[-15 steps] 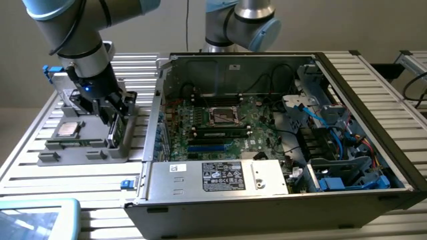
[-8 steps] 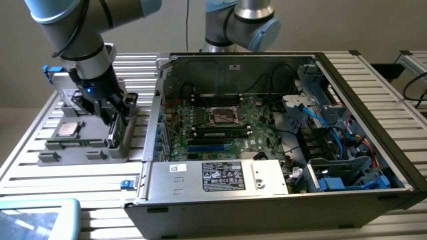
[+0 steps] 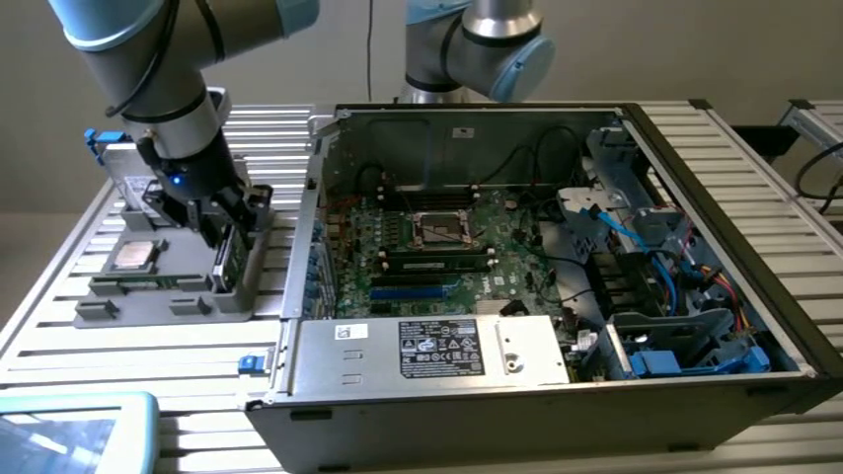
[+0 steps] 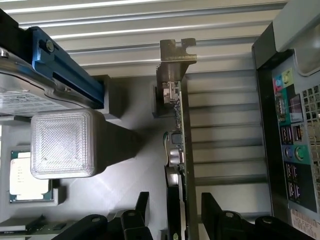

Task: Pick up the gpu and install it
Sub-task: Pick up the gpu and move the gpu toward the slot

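Currently I read the black two-fingered gripper (image 4: 175, 200) as spread wide, one finger on each side of the gpu (image 4: 182, 125), with gaps on both sides and nothing clamped. The gpu, a thin green card with a silver metal bracket, stands on edge in a slot along the grey plastic holder's (image 3: 132, 304) edge facing the open black computer case (image 3: 554, 395). A small square silver CPU chip (image 3: 132, 255) lies in the holder, apart from the card.

Tally on the surface (image 3: 744, 168): one gpu (image 4: 181, 145), one CPU chip (image 3: 132, 255), one silver drive (image 4: 22, 97), one gray tray (image 3: 138, 298), one open computer case (image 3: 527, 420). One hand (image 4: 175, 197), two fingers (image 4: 142, 212).
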Available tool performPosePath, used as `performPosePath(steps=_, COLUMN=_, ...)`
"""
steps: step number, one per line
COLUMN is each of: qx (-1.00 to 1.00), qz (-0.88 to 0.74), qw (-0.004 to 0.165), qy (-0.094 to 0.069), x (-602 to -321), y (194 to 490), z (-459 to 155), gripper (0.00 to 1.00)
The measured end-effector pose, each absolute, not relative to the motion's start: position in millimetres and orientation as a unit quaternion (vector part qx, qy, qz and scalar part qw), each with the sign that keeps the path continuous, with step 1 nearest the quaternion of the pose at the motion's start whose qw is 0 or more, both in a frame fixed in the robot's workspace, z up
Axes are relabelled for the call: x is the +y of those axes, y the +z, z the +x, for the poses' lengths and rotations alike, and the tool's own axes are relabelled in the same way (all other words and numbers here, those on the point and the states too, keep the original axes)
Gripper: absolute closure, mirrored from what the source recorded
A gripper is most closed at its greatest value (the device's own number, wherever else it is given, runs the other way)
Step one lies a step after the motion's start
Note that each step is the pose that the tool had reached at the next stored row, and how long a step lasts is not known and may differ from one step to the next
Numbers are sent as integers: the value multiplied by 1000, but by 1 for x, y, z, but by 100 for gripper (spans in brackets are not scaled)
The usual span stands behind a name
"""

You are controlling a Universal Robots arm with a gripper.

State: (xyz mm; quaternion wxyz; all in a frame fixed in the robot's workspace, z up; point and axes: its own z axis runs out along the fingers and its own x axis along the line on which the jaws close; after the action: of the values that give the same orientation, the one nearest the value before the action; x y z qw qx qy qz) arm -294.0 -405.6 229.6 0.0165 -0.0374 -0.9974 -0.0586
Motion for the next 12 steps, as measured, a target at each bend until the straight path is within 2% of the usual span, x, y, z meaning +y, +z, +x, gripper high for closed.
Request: performPosePath(steps=12, qx=-997, qz=-43, qw=17, qy=-59, x=-405, y=226, z=-295, gripper=46)
